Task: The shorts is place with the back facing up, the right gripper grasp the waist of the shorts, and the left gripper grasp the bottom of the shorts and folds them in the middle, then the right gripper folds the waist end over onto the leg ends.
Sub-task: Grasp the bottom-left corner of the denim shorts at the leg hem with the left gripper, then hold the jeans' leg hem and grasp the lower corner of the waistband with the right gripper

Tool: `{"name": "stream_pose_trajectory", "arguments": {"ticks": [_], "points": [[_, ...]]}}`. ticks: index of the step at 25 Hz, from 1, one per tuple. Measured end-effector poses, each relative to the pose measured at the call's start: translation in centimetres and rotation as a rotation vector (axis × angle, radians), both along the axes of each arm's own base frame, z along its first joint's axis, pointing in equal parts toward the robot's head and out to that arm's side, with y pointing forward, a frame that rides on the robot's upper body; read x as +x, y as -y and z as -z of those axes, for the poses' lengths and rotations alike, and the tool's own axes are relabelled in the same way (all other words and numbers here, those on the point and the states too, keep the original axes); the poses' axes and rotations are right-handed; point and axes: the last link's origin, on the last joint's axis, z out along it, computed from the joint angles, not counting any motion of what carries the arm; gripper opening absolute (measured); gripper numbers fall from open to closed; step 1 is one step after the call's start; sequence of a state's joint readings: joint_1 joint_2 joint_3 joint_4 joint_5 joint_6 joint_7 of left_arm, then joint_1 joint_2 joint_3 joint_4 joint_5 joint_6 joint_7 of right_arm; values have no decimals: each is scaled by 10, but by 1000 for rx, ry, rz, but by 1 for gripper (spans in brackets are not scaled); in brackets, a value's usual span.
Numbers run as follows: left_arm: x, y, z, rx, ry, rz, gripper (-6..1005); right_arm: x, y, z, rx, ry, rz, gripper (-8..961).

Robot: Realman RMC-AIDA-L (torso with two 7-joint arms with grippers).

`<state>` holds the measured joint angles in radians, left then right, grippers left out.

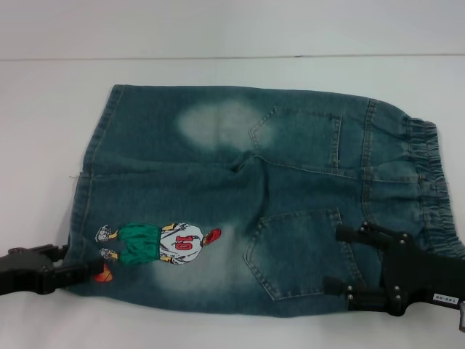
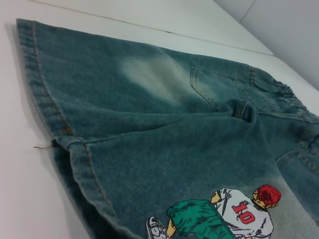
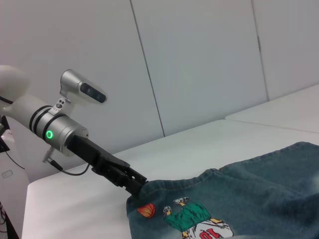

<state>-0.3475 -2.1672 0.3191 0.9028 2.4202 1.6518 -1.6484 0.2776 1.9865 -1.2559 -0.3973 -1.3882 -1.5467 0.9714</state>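
On the white table [image 1: 43, 102] you see the denim shorts [image 1: 218, 182] lying flat, back pockets up. Your left gripper [image 1: 91, 269] is closing on the hem corner by the footballer print [image 1: 156, 243]. Your right gripper [image 1: 341, 258] hovers over the waist end, its two fingers apart, one beside the pocket.

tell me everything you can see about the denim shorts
The denim shorts lie flat on the white table, back up, in faded blue-green denim with pale worn patches. Two back pockets show, an elastic gathered waistband to the robot's right, leg hems to its left. A printed footballer wearing number 10 sits on the near leg. The left gripper meets the near hem corner; the right gripper sits over the near waist end, fingers spread.
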Motion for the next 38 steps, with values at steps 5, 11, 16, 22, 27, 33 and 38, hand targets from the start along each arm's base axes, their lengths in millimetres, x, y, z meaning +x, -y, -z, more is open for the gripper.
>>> {"name": "stream_pose_trajectory", "arguments": {"ticks": [5,11,16,22,27,33,38], "points": [[1,-3,0,-11,-6,-9,718,0,0,0,0,-2,0,945],[1,-6,2,-14,-26,-6,552,-1,0,-2,4,-14,-2,946],[1,-8,0,-5,-21,-17,347,-1,5,-9,20,-52,4,946],[4,-10,-2,-4,-21,-10,73,4,10,-19,51,-106,56,946],[7,-12,-2,-8,-15,2,55,12,12,-39,53,-215,201,946],[9,-14,-3,-10,-13,10,50,31,16,-73,-20,-327,430,946],[10,-14,-2,-13,-10,11,50,53,22,-92,-87,-375,661,946]]}}
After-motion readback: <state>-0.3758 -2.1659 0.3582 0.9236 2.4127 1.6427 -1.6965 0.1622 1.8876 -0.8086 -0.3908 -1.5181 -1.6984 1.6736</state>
